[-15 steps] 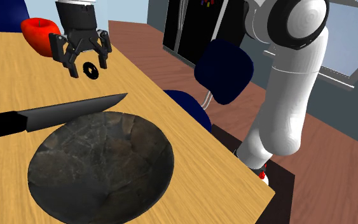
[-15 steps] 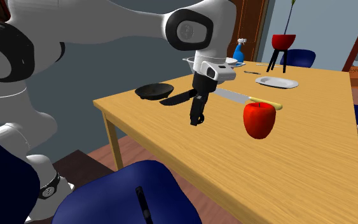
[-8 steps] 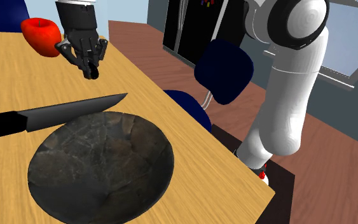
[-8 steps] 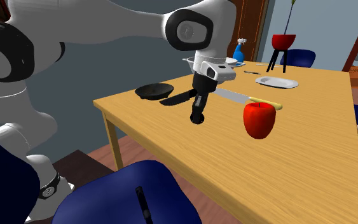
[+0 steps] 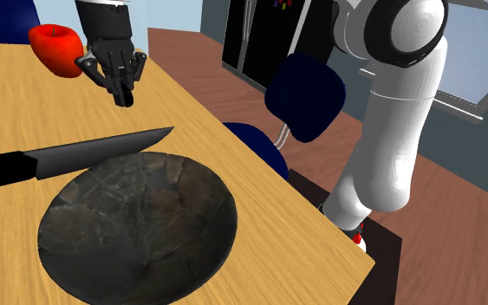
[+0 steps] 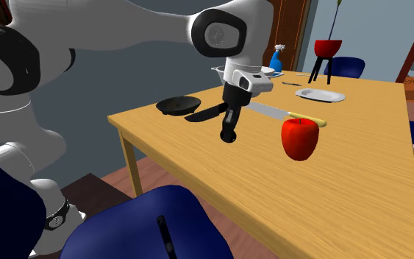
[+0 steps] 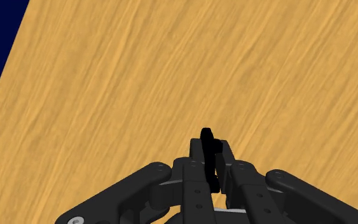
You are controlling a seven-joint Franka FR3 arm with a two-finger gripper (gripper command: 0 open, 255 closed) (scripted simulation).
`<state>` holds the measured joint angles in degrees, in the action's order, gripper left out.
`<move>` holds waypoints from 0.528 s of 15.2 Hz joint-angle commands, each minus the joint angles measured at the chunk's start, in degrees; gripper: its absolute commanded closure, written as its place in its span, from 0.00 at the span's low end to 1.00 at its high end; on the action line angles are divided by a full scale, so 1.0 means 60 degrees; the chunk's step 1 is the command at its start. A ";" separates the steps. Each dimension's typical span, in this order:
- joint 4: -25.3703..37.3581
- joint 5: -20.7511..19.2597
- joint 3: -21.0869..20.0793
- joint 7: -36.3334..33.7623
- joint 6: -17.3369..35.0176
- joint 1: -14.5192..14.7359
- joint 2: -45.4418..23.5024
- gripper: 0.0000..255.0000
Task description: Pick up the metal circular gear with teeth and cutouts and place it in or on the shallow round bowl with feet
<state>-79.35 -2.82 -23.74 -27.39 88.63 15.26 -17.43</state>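
My claw (image 5: 123, 98) is clamped on the small black toothed gear (image 7: 206, 141), which stands edge-on between my fingers, close over the light wooden table (image 5: 25, 113). The dark, shallow round bowl (image 5: 138, 227) sits well apart from the gear, towards my stand. A long black knife (image 5: 86, 154) lies crosswise between bowl and gear. I judge my carry must cross that blade.

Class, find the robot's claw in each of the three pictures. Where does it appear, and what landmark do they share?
Shoulder view: claw at upper left, right of the red apple.
Second exterior view: claw at centre, left of the apple.
Wrist view: claw clasping the black gear, wooden table beyond.
Shared landmark: that table.
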 commanded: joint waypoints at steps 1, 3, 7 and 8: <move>0.0226 -0.0008 -0.0006 -0.0015 -0.0205 0.0021 -0.0021 1.00; 0.0578 -0.0032 -0.0013 -0.0037 -0.0494 0.0058 -0.0087 1.00; 0.1342 -0.0096 -0.0026 -0.0088 -0.1093 0.0150 -0.0259 1.00; 0.1550 -0.0116 -0.0029 -0.0102 -0.1249 0.0178 -0.0312 1.00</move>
<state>-71.59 -3.36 -23.94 -28.03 82.28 16.21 -18.86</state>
